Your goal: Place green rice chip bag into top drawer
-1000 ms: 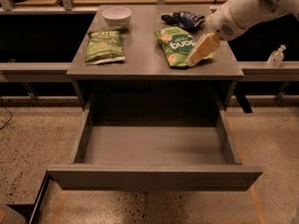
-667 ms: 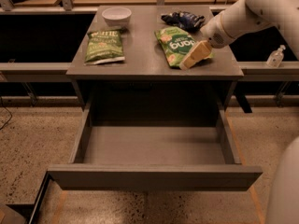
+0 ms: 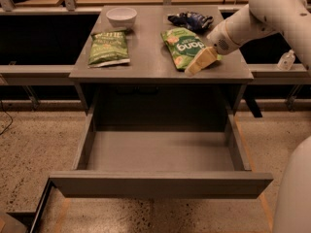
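Reaching to grasp: the tool point(image 3: 193, 69) rests at the near right edge of the green rice chip bag point(image 3: 181, 45), which lies flat on the bench point(image 3: 146, 62), right of middle. Whether the tool is wide or narrow I cannot tell. Next I'd expect a firm grip, a lift, then a carry nearer over the open top drawer point(image 3: 160, 152).

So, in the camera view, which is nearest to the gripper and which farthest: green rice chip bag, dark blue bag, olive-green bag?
The gripper is at the table's right front.
1. green rice chip bag, just beside it.
2. dark blue bag, behind it.
3. olive-green bag, far left.
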`<state>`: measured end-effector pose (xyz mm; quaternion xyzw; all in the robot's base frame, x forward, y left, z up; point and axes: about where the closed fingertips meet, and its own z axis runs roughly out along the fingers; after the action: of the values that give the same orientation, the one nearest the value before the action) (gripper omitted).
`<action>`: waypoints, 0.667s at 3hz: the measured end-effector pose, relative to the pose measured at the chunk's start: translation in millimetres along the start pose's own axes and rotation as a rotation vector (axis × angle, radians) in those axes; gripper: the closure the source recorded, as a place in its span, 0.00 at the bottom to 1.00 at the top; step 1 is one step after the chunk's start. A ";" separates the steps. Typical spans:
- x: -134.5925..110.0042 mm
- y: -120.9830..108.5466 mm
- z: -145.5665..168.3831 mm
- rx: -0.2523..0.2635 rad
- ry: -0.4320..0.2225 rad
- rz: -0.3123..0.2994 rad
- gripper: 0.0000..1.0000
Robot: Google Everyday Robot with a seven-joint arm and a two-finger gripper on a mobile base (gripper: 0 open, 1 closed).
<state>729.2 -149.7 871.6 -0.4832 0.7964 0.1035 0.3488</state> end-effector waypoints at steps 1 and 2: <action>-2.3 -4.4 13.1 -0.002 -0.099 0.095 0.00; -27.6 -20.0 34.3 0.009 -0.236 0.139 0.00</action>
<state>769.7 -123.5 868.0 -0.4098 0.7817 0.1799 0.4343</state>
